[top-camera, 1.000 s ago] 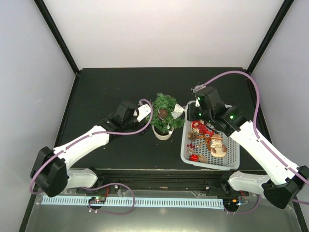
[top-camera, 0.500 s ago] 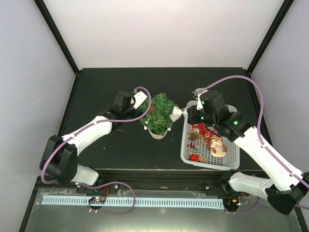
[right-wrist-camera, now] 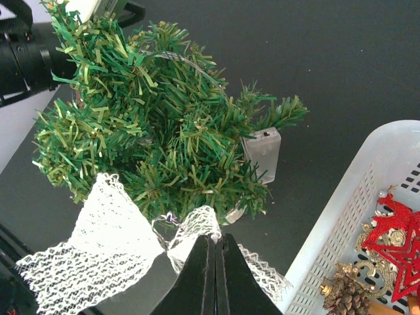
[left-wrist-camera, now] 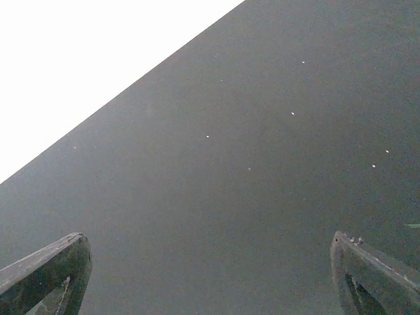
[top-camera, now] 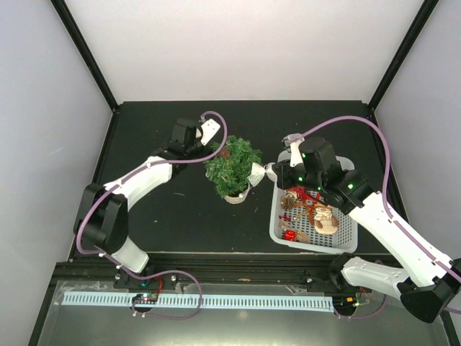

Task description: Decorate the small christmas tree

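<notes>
The small christmas tree (top-camera: pixel 232 167), bushy dark green in a cream-white pot (top-camera: pixel 238 194), stands mid-table and leans toward the left. My right gripper (top-camera: pixel 271 171) is shut on a white lace bow (top-camera: pixel 259 171) at the tree's right side. In the right wrist view the shut tips (right-wrist-camera: pixel 214 240) pinch the bow (right-wrist-camera: pixel 108 246) just below the tree (right-wrist-camera: pixel 151 138). My left gripper (top-camera: pixel 212 148) is at the tree's upper left. In the left wrist view it (left-wrist-camera: pixel 209 239) is open, with only bare table between its fingers.
A white lattice basket (top-camera: pixel 276 216) right of the tree holds red and gold ornaments, a pine cone and a wooden figure; its wall shows in the right wrist view (right-wrist-camera: pixel 357 197). A clear plastic battery box (right-wrist-camera: pixel 262 152) hangs on the tree. The enclosure walls surround the black table (top-camera: pixel 158 216).
The left arm has swung toward the back and its gripper has gone to the tree's upper left. The tree has shifted and tipped left. The right gripper has followed left with the bow.
</notes>
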Controlling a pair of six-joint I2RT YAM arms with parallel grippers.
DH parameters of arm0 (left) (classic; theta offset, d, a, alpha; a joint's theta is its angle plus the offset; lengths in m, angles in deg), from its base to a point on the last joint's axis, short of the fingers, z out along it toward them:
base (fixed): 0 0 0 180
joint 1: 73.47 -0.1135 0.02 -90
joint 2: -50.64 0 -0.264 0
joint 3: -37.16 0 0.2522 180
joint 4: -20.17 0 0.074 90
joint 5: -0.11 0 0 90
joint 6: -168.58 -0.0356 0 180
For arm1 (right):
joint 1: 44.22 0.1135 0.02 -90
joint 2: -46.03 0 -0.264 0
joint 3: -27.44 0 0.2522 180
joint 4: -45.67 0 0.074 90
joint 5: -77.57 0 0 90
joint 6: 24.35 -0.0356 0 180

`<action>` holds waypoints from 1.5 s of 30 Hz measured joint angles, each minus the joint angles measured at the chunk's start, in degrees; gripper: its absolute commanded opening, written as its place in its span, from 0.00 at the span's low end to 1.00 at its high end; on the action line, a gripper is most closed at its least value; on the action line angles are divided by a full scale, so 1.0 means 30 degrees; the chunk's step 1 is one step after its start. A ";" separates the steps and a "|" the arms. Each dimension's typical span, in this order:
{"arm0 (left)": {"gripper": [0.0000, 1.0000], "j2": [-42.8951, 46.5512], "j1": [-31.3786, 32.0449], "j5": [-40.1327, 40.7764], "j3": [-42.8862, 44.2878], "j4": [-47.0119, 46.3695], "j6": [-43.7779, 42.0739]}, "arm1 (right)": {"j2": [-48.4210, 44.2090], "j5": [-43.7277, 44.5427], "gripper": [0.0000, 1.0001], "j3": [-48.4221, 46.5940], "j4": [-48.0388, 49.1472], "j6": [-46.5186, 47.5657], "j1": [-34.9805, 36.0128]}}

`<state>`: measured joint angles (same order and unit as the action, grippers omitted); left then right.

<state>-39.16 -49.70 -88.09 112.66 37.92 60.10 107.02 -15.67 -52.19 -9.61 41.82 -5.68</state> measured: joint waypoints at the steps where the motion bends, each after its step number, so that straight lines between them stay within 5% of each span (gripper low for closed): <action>1: 0.99 -0.0153 -0.0117 -0.0131 0.0189 -0.0029 0.0000 | 0.0029 0.0000 0.01 0.0000 0.0015 0.0102 0.0000; 25: 0.99 0.2382 -0.1931 -0.1698 0.0597 0.1763 0.0058 | 0.5348 -0.0634 0.01 -0.4809 -0.0102 0.5362 0.1129; 45: 0.99 0.4269 -0.2266 -0.2339 -0.0758 0.1989 0.1027 | 0.6506 -0.0153 0.01 -0.4073 0.0452 0.5493 0.1268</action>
<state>-26.35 -56.50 -95.11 110.38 43.89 63.18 126.54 -16.13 -64.41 -8.25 58.30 -1.88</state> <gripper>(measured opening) 0.990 0.016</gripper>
